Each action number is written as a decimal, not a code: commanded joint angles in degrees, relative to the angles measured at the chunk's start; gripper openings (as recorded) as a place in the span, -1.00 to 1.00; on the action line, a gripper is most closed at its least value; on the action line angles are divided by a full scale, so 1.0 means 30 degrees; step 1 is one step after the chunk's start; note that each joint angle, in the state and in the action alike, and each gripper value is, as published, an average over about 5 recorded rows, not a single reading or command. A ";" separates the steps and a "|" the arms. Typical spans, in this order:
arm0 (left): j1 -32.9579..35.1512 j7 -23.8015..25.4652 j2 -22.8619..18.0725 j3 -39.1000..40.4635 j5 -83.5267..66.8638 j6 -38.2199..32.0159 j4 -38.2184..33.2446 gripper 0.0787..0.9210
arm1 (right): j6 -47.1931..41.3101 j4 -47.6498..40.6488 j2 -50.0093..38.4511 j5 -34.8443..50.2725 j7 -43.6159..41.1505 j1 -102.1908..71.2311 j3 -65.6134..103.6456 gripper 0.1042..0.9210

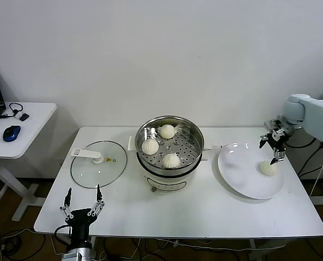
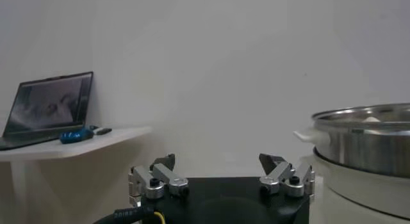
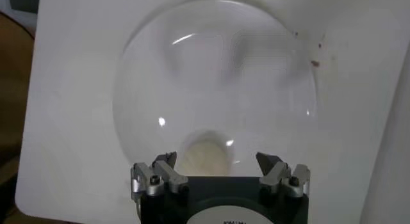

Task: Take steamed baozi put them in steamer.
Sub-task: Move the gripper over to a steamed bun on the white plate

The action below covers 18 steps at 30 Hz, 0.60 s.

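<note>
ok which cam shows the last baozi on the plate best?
Head view: the baozi sits whole on the white plate, under the open right gripper. Right wrist view shows it partly hidden by the gripper. Left wrist view misses it.

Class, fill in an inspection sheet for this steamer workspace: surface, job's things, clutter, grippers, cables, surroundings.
Surface: white table.
Job's things: steamer at centre holding three baozi; last baozi on white plate, robot's right.
Clutter: glass lid flat, left of steamer.
Grippers: right gripper open, above the plate's baozi, not touching; left gripper open, idle at the near-left table edge.
Cables: black leads on the floor and behind the right arm.
Surroundings: side desk with blue mouse, laptop; plain wall.
</note>
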 commanded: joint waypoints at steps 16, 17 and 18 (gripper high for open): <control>0.0077 0.0035 -0.0088 -0.0028 0.0204 -0.0104 0.0243 0.77 | 0.1277 -0.4849 0.0377 -0.2854 -0.0339 -0.5238 0.5798 0.76; 0.0074 0.0040 -0.0092 -0.0018 0.0207 -0.0102 0.0249 0.77 | 0.1303 -0.4931 0.0428 -0.2869 -0.0345 -0.5305 0.5877 0.76; 0.0061 0.0043 -0.0095 -0.0012 0.0210 -0.0097 0.0266 0.77 | 0.1327 -0.5020 0.0479 -0.2882 -0.0352 -0.5377 0.5961 0.76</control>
